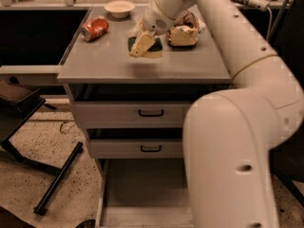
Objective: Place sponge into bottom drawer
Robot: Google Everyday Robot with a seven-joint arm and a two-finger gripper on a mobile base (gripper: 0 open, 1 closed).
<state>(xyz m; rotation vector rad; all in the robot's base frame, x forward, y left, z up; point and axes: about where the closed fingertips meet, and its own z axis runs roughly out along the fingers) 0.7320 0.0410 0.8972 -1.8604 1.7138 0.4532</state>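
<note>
The sponge (155,47), dark green on top with a pale yellow edge, is at the middle of the grey cabinet top (104,63). My gripper (142,44) reaches down from the arm at the upper right and is shut on the sponge's left part. It holds the sponge slightly above the surface, with a faint shadow beneath it. The bottom drawer (137,189) is pulled open at the base of the cabinet. Its flat grey floor shows, and my arm hides its right side.
A red can (95,27) lies at the back left of the top and a white bowl (119,7) stands behind it. A bread loaf in plastic (183,32) sits right of the sponge. Two drawers with black handles (151,112) are above the open one. A black stand (57,179) is on the floor at left.
</note>
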